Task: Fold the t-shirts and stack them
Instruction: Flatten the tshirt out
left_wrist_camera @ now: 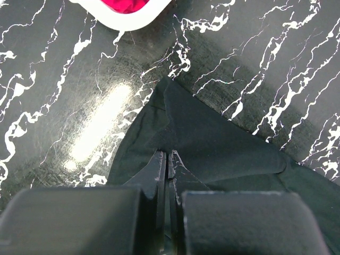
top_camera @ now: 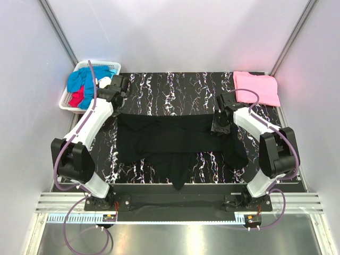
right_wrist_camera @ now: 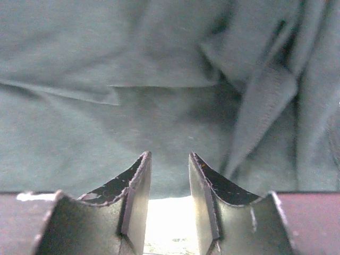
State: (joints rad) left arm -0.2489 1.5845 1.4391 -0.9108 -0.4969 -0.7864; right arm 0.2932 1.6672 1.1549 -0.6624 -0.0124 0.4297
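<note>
- Left gripper (left_wrist_camera: 168, 158): jaws pressed tight together, pinching the black t-shirt (top_camera: 170, 139) near its far-left corner.
- Right gripper (right_wrist_camera: 169, 159): jaws slightly apart, nothing between them, close over the black cloth.
- Black shirt sprawls mid-surface (top_camera: 175, 85); pink t-shirt (top_camera: 257, 87) lies folded in the far-right corner.

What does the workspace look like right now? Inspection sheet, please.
Surface: black marbled table.
Job's things: black shirt spread mid-table, partly folded; pink shirt folded, far right; blue shirt and red shirt in basket.
Clutter: nothing seen.
Grippers: left gripper shut, apparently pinching black shirt near its corner; right gripper open above that shirt.
Cables: purple cables along both arms.
Surroundings: white walls.
</note>
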